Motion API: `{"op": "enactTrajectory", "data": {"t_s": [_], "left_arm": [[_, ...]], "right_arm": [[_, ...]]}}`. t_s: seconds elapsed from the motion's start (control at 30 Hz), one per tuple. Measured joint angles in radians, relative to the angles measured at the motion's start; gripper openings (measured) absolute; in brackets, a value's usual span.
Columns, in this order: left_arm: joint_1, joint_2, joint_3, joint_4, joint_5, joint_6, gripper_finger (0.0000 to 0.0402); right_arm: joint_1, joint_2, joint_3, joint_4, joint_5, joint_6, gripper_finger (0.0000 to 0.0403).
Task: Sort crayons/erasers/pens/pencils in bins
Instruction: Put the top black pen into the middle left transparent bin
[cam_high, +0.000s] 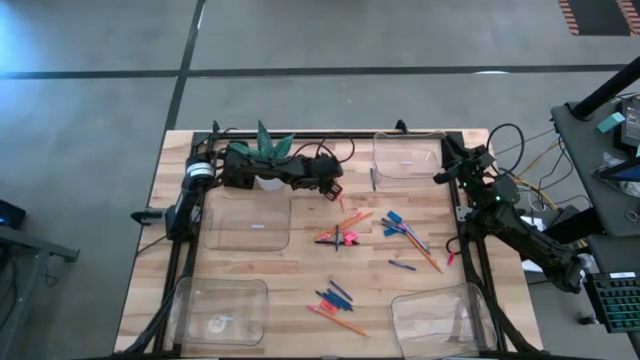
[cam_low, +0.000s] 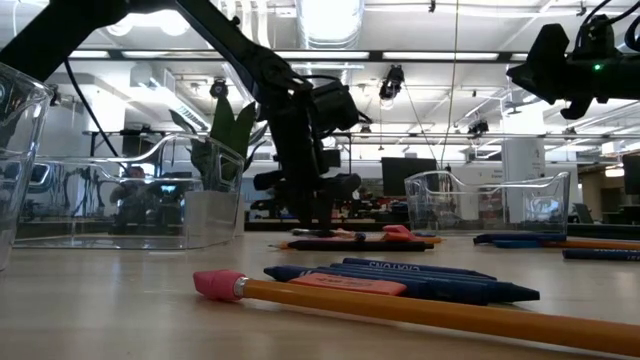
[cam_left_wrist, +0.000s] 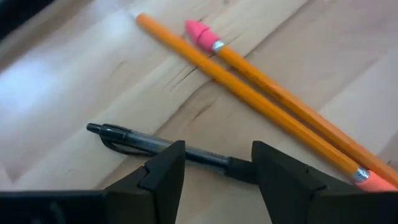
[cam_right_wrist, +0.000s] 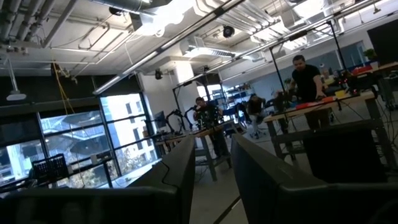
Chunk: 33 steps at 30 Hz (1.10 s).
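We're at pickup: left end effector (cam_left_wrist: 217, 168) open above black pen (cam_left_wrist: 155, 144), 12 o'clock on table (cam_high: 300, 290). Next: close, lift. Right end effector (cam_right_wrist: 211, 180) probably empty, parted.

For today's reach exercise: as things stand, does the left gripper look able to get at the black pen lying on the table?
Probably yes. The left gripper hangs right over the black pen, its barrel running from one open finger to the other, nothing between. The two pencils lie clear beyond it.
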<state>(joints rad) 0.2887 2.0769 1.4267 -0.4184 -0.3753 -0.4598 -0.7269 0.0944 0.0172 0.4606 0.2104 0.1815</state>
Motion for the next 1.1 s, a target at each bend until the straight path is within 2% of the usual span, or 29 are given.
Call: {"op": "enactTrajectory", "data": {"t_s": [0.17,0.27,0.4,0.6,1.1], "left_arm": [[-0.002,-0.002,0.026,0.01,0.051,0.225,0.0173],[-0.002,-0.007,0.038,0.01,0.086,0.218,0.0173],[-0.002,-0.012,0.05,-0.006,0.086,0.002,0.0173],[-0.001,-0.015,0.064,-0.143,0.05,-0.266,0.0173],[0.015,-0.021,0.042,-0.156,0.0,-0.536,0.0173]], "right_arm": [[0.0,0.0,0.0,0.0,0.0,0.0,0.0095],[0.0,0.0,0.0,0.0,0.0,0.001,0.0095],[0.0,0.0,0.0,-0.001,0.0,0.001,0.0095],[0.0,0.0,0.0,-0.002,0.0,0.0,0.0095],[0.0,0.0,0.0,-0.002,0.0,0.0,0.0095]]}}
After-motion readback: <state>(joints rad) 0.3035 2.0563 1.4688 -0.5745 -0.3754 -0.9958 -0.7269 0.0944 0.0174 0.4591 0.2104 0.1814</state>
